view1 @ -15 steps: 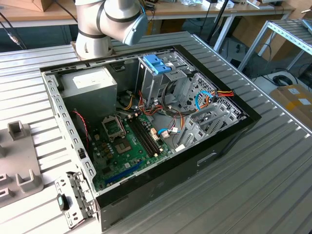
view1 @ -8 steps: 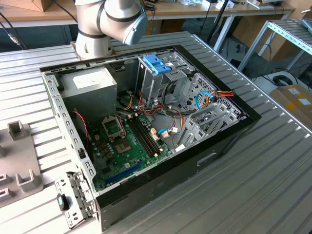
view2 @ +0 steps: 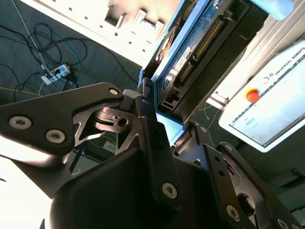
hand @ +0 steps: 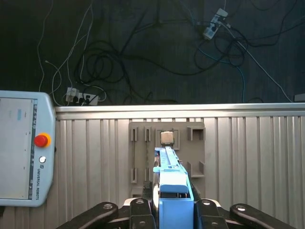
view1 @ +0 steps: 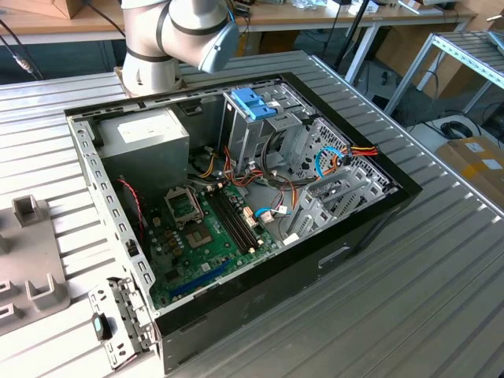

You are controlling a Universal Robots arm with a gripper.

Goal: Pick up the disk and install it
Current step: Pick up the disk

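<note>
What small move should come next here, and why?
Probably a short carry toward the open case. The hand is shut on the disk, which points at the grey holder on the table, so the pick looks done; the drive cage in the case is where it likely belongs.

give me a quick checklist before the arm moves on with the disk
1. Grip: the gripper is shut on the disk in both wrist views: ok.
2. Disk lifted clear of the grey holder behind it: ok.
3. The computer case lies open in the exterior view: ok.
4. Slot free in the drive cage: a blue bracket sits at its top: cannot tell.
5. Path free of snags: loose cables run beside the cage and might catch: not ok.
</note>
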